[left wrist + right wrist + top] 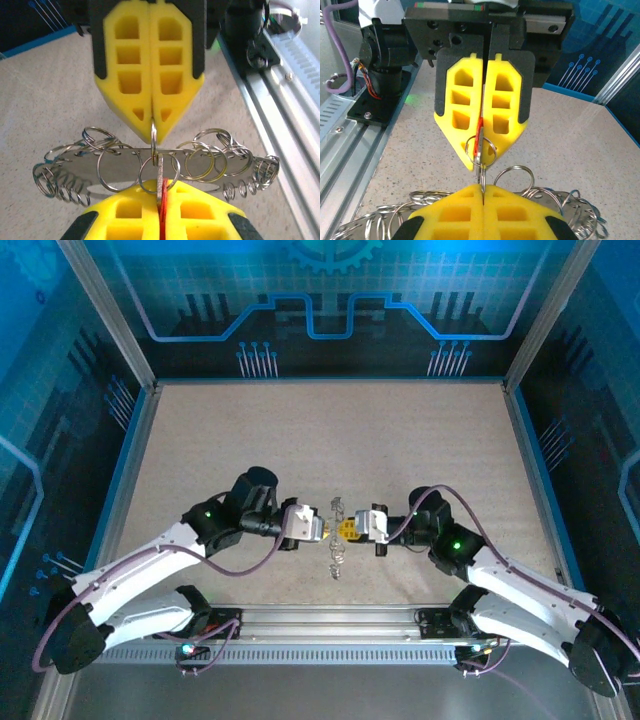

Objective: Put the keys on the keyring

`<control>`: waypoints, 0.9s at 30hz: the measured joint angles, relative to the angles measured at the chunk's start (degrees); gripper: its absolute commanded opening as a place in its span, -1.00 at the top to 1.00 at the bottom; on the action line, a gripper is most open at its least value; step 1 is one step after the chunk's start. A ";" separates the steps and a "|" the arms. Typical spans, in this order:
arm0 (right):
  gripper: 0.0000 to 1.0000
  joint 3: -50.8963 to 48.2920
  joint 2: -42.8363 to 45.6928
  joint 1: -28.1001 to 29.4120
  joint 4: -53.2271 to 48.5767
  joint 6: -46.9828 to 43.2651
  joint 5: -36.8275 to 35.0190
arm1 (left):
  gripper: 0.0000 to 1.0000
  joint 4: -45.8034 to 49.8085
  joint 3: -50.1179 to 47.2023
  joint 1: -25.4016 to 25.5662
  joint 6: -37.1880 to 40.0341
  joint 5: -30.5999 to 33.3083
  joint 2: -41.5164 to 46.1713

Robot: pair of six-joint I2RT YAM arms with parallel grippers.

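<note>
Hanging between opposed jaws: keyring (90, 167), key (479, 134)

Your keyring (150, 157) is bright polished metal throughout: a flat glossy strip, thin shiny wire rings and small coiled springs. The key (160, 192) has a smooth red head that looks like plastic, and a duller grey metal blade. Your fingers (122, 102) are matt yellow, moulded plastic or rubber. The worktop (50, 90) is matt, speckled and finely grainy. The rail (285, 115) is brushed metal.
</note>
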State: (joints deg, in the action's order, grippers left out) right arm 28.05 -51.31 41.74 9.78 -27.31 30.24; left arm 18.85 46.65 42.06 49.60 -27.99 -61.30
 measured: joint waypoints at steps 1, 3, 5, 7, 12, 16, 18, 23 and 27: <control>1.00 0.35 -0.55 0.02 -0.42 -0.15 -0.44 | 0.96 2.19 1.70 0.09 1.70 0.87 -0.98; 1.00 1.07 -1.66 0.24 -1.01 -0.20 -1.40 | 0.97 5.90 4.44 0.31 4.79 2.51 -2.62; 1.00 1.53 -2.78 0.26 -1.27 -0.17 -2.10 | 0.96 10.16 7.80 0.98 8.52 4.96 -4.79; 1.00 1.64 -3.65 0.28 -1.27 -0.02 -2.82 | 0.96 13.79 10.99 1.95 12.00 7.72 -6.97; 1.00 1.70 -5.05 0.33 -1.25 1.01 -4.48 | 0.97 20.63 17.46 4.20 19.69 14.14 -12.00; 0.89 1.70 -5.86 0.31 -1.25 1.88 -5.95 | 0.97 24.17 21.51 5.49 24.85 18.47 -15.50; 0.62 1.70 -5.95 0.31 -1.25 2.86 -6.64 | 0.97 24.96 22.69 6.03 27.36 20.31 -16.55; 0.43 -0.70 -5.05 -0.13 1.95 5.25 -7.72 | 0.98 25.53 25.00 7.48 33.55 26.67 -18.29; 0.40 -4.02 -2.40 -1.77 4.81 7.19 -8.76 | 1.00 25.11 25.64 8.31 39.41 32.96 -19.32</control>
State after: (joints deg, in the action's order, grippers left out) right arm 24.03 -53.71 39.97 14.59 -20.12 21.47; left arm 43.97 72.29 50.37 89.01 4.97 -80.62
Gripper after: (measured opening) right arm 0.293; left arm 0.084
